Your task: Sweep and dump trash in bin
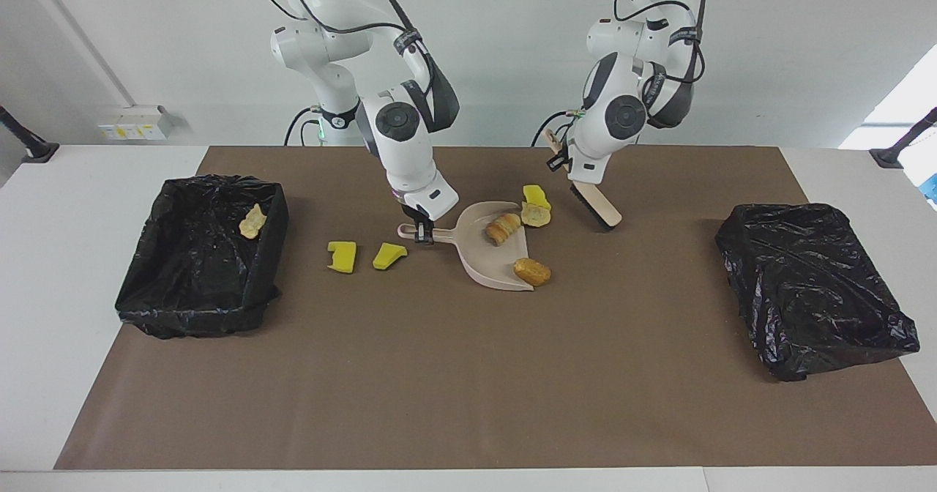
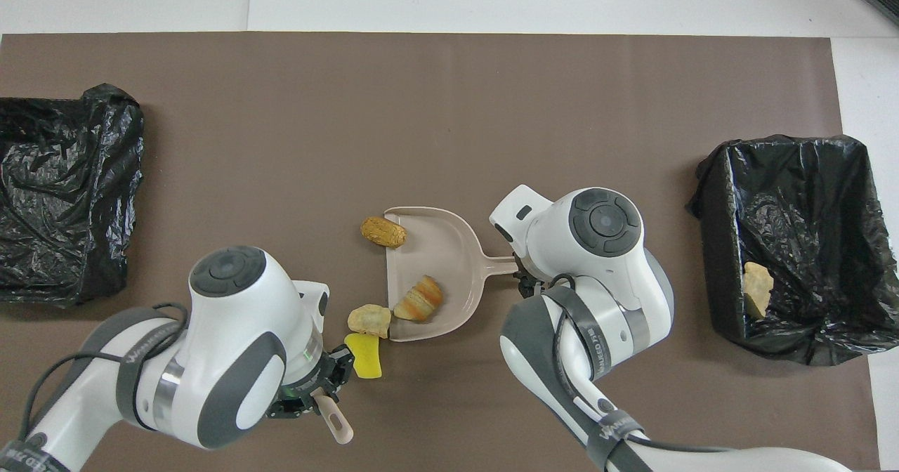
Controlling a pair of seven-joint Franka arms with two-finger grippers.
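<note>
My right gripper (image 1: pixel 423 232) (image 2: pixel 521 282) is shut on the handle of the beige dustpan (image 1: pixel 483 258) (image 2: pixel 435 251), which lies flat on the mat. A bread roll (image 1: pixel 504 228) (image 2: pixel 418 298) lies in the pan. A golden-brown roll (image 1: pixel 532 271) (image 2: pixel 383 232) sits at its open edge. A pale beige lump (image 1: pixel 536 216) (image 2: pixel 369 319) and a yellow sponge chunk (image 1: pixel 536 195) (image 2: pixel 365 356) lie just outside the pan. My left gripper (image 1: pixel 562 159) (image 2: pixel 312 395) is shut on the beige brush (image 1: pixel 596 206), held tilted over the mat beside them.
Two more yellow sponge chunks (image 1: pixel 342 255) (image 1: pixel 389 255) lie between the pan's handle and the open black-lined bin (image 1: pixel 201 287) (image 2: pixel 793 331), which holds a beige lump (image 1: pixel 252 221) (image 2: pixel 757 289). A second black-bagged bin (image 1: pixel 812 287) (image 2: pixel 63 191) stands toward the left arm's end.
</note>
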